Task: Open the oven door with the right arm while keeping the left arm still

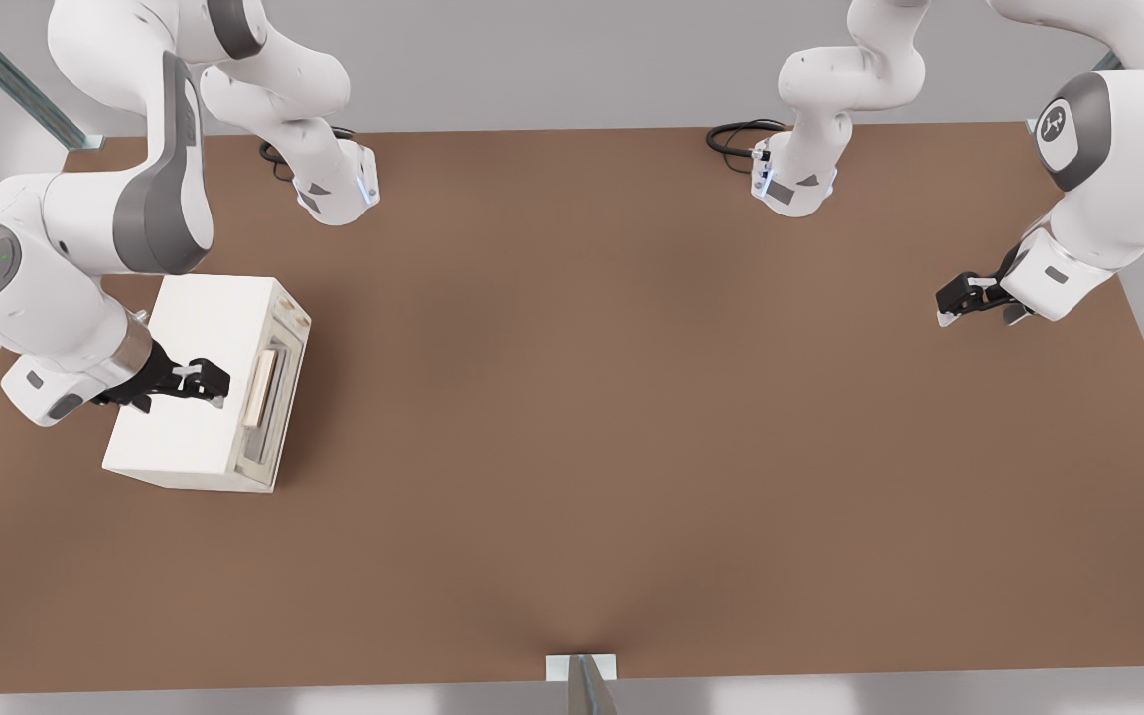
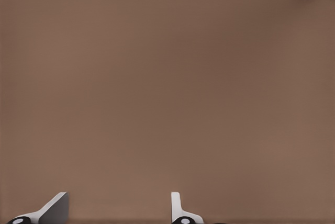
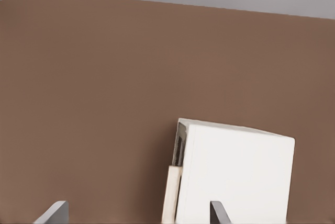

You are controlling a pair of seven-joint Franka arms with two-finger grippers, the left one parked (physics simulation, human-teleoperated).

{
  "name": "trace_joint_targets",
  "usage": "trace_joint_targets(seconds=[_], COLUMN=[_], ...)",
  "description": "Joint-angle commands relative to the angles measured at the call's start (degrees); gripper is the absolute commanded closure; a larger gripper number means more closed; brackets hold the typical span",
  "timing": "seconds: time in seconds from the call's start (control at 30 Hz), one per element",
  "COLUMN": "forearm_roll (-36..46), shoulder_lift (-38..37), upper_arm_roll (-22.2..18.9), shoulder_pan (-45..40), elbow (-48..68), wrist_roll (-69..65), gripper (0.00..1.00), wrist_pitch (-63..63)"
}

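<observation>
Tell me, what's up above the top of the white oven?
The right arm's black hand hovers over the oven, fingers open, short of the tan handle. The oven's inside is hidden.

Surface [image 1: 632, 397] matt brown, smooth. Oven [image 1: 205, 377] under the gripper [image 1: 217, 390] matt cream; oven door [image 1: 279, 397] handle beyond the jaws pale tan, wood-like. Right arm [image 1: 56, 268] glossy white plastic, grey bands.

Gripper [image 1: 217, 389] above oven [image 1: 197, 377] top; handle [image 1: 259, 387] side unobstructed, table [image 1: 632, 397] open.
</observation>
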Motion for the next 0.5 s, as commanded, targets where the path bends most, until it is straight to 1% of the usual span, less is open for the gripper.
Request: trace_joint_targets(seconds=[0.0,0.03,0.07,0.1,0.13,0.17,0.2,0.23,0.27,0.3,0.33,0.37,0.4,0.43,0.47], forearm_roll=[-0.1,-3.1,-9.6,-18.2,-22.7,-23.2,-28.1,-28.5,-28.6,-28.6,-28.6,-29.4,-29.4,-29.5,-29.4], shoulder_lift=[0.1,0.7,1.0,3.4,5.6,5.7,7.2,8.5,8.8,8.8,8.8,9.0,9.2,9.2,9.2], upper_arm_roll=[0.0,0.4,1.2,1.2,1.2,1.2,1.2,1.2,1.2,1.2,1.2,1.2,1.2,1.2,1.3], shoulder_pan=[0.1,0.6,3.8,9.1,14.3,16.5,19.5,20.2,20.3,20.3,20.4,21.2,21.2,22.0,22.1], elbow=[-0.1,-1.5,-3.3,-3.9,-4.3,-4.3,-4.5,-4.6,-4.8,-5.4,-6.3,-7.7,-8.8,-11.1,-11.9], wrist_roll=[-2.5,-2.2,-2.1,1.7,13.3,20.0,26.9,31.9,32.8,33.6,35.0,38.0,39.7,42.5,43.7], gripper=[0.0,0.0,0.0,0.0,0.0,0.0,0.0,0.04,0.39,0.51,0.51,0.56,0.66,0.74,0.75], wrist_pitch=[-1.1,-2.4,-3.3,-6.0,-8.4,-13.3,-16.2,-17.7,-17.6,-17.6,-17.5,-16.9,-16.5,-15.6,-15.4])
